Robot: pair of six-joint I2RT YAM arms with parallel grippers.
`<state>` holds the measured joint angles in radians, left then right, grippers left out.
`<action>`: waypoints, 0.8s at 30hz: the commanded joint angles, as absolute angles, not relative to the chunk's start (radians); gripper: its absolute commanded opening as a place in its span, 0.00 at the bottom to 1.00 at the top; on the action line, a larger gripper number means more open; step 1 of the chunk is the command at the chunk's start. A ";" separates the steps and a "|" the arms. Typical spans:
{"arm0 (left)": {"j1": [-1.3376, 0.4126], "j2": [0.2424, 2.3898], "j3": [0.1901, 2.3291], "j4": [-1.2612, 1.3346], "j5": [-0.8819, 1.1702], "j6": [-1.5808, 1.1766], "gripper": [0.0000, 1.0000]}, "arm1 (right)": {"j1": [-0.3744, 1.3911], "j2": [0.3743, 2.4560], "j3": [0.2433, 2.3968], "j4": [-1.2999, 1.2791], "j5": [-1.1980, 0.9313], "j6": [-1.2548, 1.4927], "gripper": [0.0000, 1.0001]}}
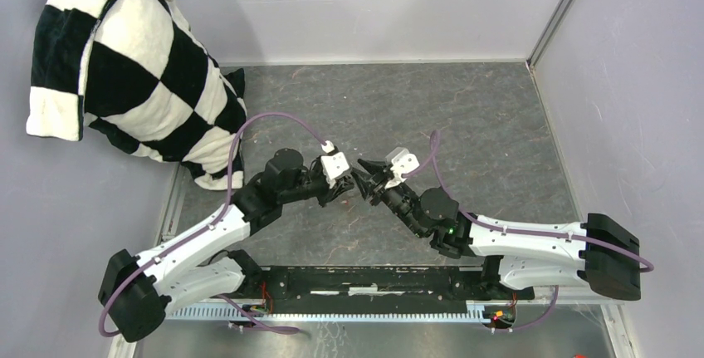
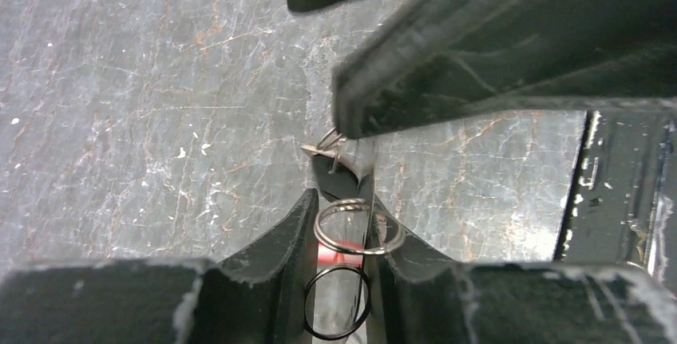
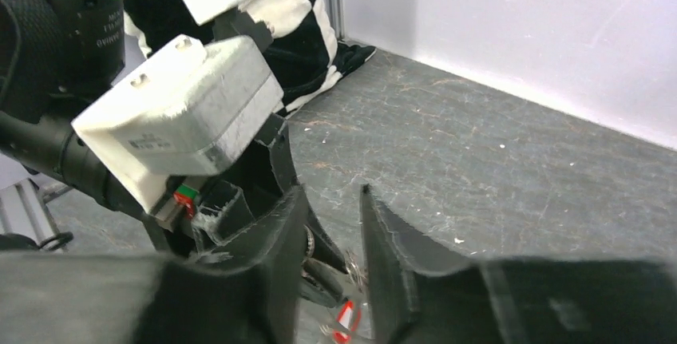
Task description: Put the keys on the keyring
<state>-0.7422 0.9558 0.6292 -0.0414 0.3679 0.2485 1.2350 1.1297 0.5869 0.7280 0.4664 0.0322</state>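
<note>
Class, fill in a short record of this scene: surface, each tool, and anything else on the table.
surface: grey stone-patterned table
left tool: closed around a silver ring, with a black ring nearer the wrist
right tool: open, tip to tip with the left tool
far left corner: black and white checked cloth

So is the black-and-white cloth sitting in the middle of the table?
No, the black-and-white checkered cloth is bunched up at the far left corner of the table, against the wall.
</note>
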 commanded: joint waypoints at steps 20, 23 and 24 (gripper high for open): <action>-0.734 1.635 0.878 0.162 0.120 1.353 0.02 | 0.939 0.658 0.372 0.277 0.609 0.365 0.98; -0.771 1.741 0.992 0.026 0.036 1.283 0.08 | 0.929 0.624 0.351 0.242 0.631 0.363 0.98; -0.782 1.765 1.033 -0.039 0.015 1.256 0.14 | 0.927 0.611 0.340 0.237 0.641 0.360 0.98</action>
<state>-0.7414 1.6871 0.8894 0.1135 0.1085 1.2369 0.9367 0.6510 0.3702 0.3042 0.5980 0.3370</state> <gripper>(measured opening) 0.299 0.979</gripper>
